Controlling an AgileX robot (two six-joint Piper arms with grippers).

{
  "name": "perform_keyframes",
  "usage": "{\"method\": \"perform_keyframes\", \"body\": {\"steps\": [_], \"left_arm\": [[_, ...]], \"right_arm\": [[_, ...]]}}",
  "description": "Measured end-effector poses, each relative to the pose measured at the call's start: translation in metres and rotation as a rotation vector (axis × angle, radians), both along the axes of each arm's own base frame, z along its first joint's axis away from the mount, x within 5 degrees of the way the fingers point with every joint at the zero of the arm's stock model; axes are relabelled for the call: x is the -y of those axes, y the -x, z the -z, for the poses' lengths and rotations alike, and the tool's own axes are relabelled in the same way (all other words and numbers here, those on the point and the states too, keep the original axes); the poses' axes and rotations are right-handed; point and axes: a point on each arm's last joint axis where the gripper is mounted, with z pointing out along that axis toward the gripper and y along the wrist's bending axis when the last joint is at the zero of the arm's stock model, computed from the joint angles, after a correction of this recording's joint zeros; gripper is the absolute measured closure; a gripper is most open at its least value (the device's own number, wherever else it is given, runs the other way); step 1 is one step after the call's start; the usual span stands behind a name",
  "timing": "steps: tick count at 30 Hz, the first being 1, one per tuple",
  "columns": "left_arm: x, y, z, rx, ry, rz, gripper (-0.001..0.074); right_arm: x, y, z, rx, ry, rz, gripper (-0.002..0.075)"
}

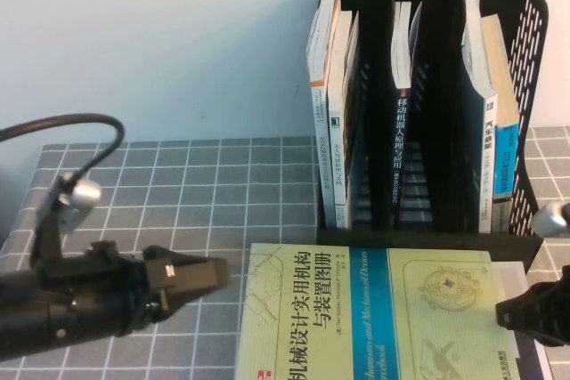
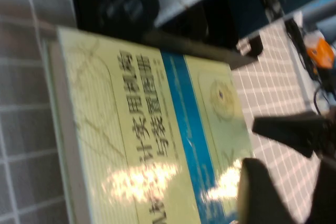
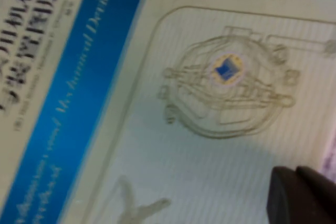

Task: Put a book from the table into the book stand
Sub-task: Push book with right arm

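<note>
High view: several books (image 1: 374, 313), one stand (image 1: 525, 86), two grippers.
Left gripper (image 1: 209, 275) clenched beside book; right gripper (image 1: 517, 313) at its other edge, grip unclear.

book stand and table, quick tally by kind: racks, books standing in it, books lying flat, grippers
book stand: 1
standing books, about 7: blue-spined book in the right slot
books flat on the table: 2
grippers: 2, left gripper and right gripper, either side of them
total: about 12
</note>
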Motion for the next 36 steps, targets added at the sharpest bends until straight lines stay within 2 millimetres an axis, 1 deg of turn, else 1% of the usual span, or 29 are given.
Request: {"method": "perform_keyframes", "body": {"steps": [4,5,7,13,16,21,27,30,33,36], "left_arm": [[0.004,-0.006,0.016,-0.087,0.022,0.046,0.033],[0.004,-0.008,0.02,-0.107,0.023,0.048,0.0291],[0.005,-0.014,0.03,-0.154,0.022,0.05,0.0247],[0.006,-0.025,0.056,-0.272,0.019,0.048,0.0218],[0.006,-0.028,0.064,-0.297,0.02,0.047,0.0216],[0.006,-0.03,0.069,-0.311,0.024,0.042,0.0216],[0.006,-0.031,0.071,-0.307,0.018,0.048,0.0216],[0.005,-0.036,0.079,-0.316,-0.002,0.052,0.0213],[0.0,-0.043,0.089,-0.352,0.005,0.068,0.019],[-0.007,-0.054,0.093,-0.386,0.088,0.093,0.015]], "right_arm": [[0.005,-0.004,0.001,0.047,0.072,0.007,0.0729],[0.006,-0.005,0.001,0.056,0.085,0.011,0.0729],[0.008,-0.006,0.001,0.069,0.101,0.018,0.0729],[0.009,-0.006,0.001,0.067,0.106,0.02,0.0729],[0.008,-0.008,0.008,0.036,0.109,0.01,0.0729],[0.005,-0.008,0.026,-0.061,0.096,-0.019,0.0729],[0.004,-0.011,0.027,-0.079,0.08,-0.035,0.0729],[0.004,-0.011,0.027,-0.08,0.078,-0.037,0.0729],[0.004,-0.011,0.026,-0.081,0.071,-0.034,0.0729],[0.003,-0.012,0.026,-0.073,0.057,-0.038,0.0729]]}}
